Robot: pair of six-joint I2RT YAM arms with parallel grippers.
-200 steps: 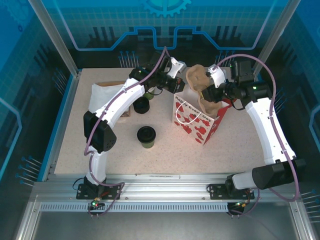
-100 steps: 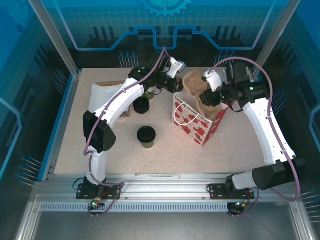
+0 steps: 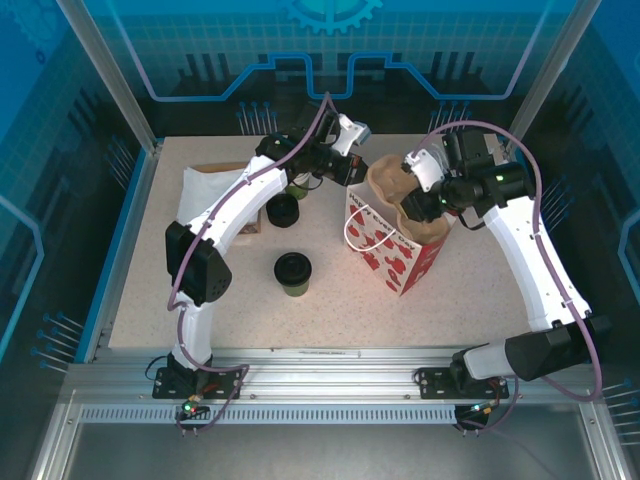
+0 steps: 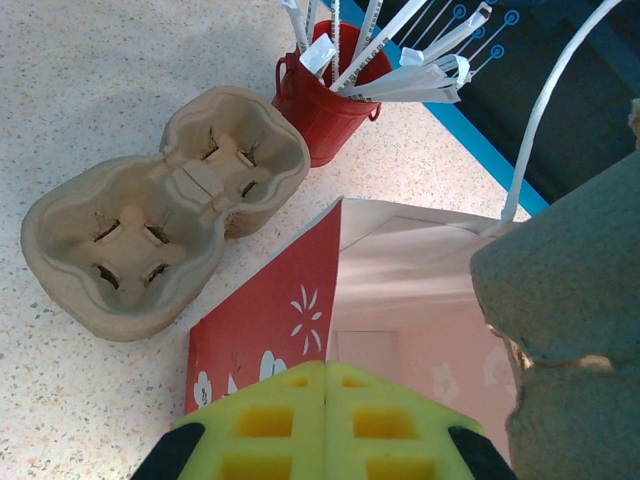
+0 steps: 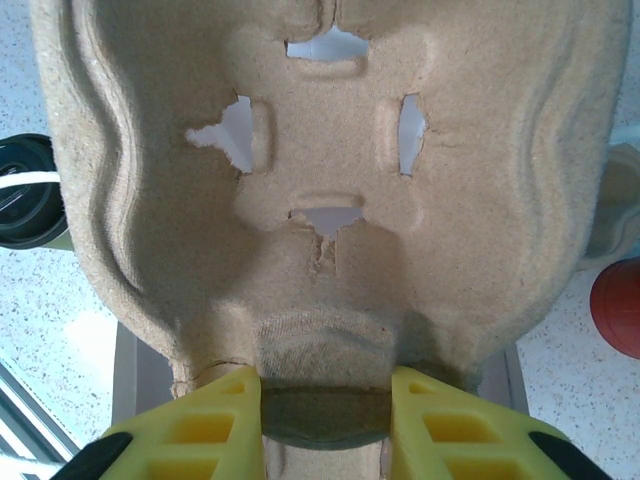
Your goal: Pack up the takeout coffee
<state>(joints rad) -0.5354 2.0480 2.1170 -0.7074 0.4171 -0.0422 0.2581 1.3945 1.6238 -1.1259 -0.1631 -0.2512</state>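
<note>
1. On the speckled beige table [image 3: 460, 300], the red-and-white paper gift bag [image 3: 385, 250] stands right of centre.
2. The small olive-green paper cup with a black plastic lid [image 3: 293, 271] stands at the bag's 8 o'clock, apart from it.
3. A stack of round black plastic lids [image 3: 283, 210] sits at that cup's 12 o'clock, with lidless green paper cups [image 3: 298, 189] just behind.
4. A brown moulded-pulp cup carrier [image 3: 392, 180] is held face up, slightly tilted, across the bag's open top.
5. In the left wrist view, a second pulp carrier [image 4: 160, 225] lies on the table at the bag's 10 o'clock, with a red plastic bucket of wrapped straws [image 4: 325, 100] just beside it at its 2 o'clock.
</note>
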